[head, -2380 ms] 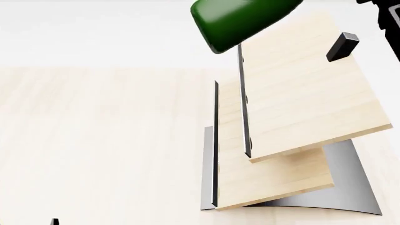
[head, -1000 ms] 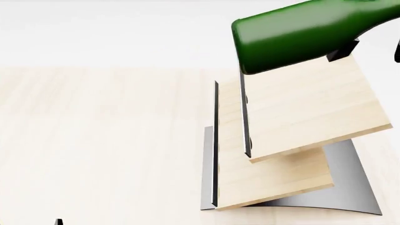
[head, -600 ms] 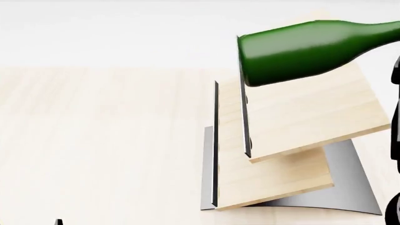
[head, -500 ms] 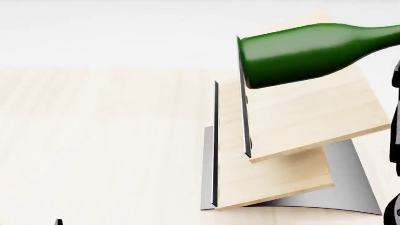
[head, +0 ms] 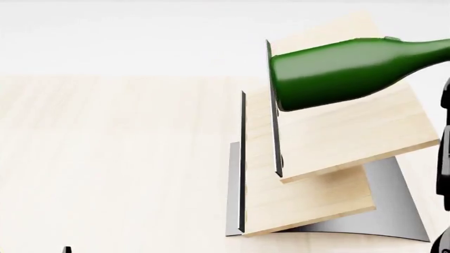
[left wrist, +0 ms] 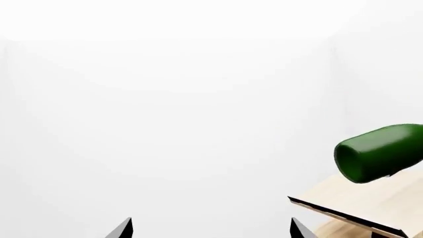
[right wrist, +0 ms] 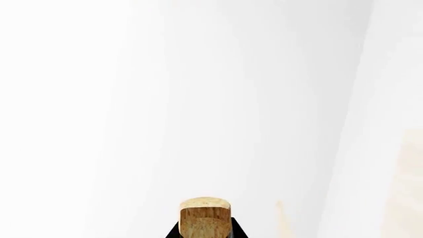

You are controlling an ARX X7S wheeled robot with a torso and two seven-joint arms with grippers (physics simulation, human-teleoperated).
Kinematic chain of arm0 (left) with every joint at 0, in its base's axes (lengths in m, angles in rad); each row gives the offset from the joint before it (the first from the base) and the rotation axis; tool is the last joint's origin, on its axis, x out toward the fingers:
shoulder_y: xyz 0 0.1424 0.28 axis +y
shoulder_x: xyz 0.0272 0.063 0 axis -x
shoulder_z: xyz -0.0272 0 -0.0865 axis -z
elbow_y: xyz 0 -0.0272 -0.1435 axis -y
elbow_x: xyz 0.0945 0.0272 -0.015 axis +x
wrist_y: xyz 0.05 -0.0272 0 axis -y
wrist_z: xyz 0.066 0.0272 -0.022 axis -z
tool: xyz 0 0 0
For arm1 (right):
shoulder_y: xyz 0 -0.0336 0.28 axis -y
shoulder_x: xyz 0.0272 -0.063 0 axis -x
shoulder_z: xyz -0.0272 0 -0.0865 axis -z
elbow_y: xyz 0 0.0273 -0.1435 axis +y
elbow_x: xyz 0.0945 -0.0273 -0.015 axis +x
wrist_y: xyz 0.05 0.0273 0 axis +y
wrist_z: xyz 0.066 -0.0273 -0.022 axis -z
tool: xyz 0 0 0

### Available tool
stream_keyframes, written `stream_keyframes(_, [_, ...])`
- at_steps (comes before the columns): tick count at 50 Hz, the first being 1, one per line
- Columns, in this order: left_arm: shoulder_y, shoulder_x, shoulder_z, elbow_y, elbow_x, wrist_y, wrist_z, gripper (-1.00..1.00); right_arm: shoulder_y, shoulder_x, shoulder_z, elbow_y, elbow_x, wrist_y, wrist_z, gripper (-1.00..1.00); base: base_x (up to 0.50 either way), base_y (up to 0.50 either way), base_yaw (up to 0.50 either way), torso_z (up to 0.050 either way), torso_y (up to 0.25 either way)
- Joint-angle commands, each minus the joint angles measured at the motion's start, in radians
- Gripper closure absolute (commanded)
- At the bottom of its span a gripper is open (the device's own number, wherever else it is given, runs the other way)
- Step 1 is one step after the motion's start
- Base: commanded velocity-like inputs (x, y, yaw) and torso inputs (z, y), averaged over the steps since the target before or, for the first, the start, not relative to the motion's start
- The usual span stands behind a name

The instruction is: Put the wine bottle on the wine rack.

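The wine bottle [head: 338, 71], dark green, lies almost level just above the top board of the wine rack [head: 351, 132], base toward the rack's dark edge strip, neck running out of the head view at the right. The left wrist view shows its base [left wrist: 377, 153] over the rack's board [left wrist: 363, 201]. In the right wrist view the tan cork [right wrist: 205, 218] sits between the black fingers of my right gripper [right wrist: 205, 234], shut on the bottle's neck. My left gripper [left wrist: 210, 229] is open and empty, well left of the rack.
The rack stands on a pale wood table [head: 113, 158], with its lower board [head: 309, 203] and curved grey metal base [head: 397, 205] toward me. Dark parts of my right arm [head: 444, 153] show at the right edge. A white wall lies behind.
The bottle has swung from steeply tilted to nearly level and come down toward the top board, covering the black block. The left gripper has not moved.
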State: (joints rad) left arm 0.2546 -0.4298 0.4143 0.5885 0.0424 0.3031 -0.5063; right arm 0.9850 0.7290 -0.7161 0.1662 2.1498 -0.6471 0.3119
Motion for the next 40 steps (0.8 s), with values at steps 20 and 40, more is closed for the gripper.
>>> stream_keyframes(20, [-0.004,-0.004,0.008,-0.006,0.003,0.002,-0.006,-1.00,-0.010,0.021,-0.004,-0.023,-0.102,0.004,-0.013,1.00,0.00,0.00,0.00,0.000,0.001])
stream_keyframes(40, [-0.005,-0.009,0.010,0.005,0.002,-0.007,-0.011,-1.00,-0.020,0.007,-0.004,0.000,-0.108,0.010,-0.019,1.00,0.00,0.00,0.00,0.001,0.001])
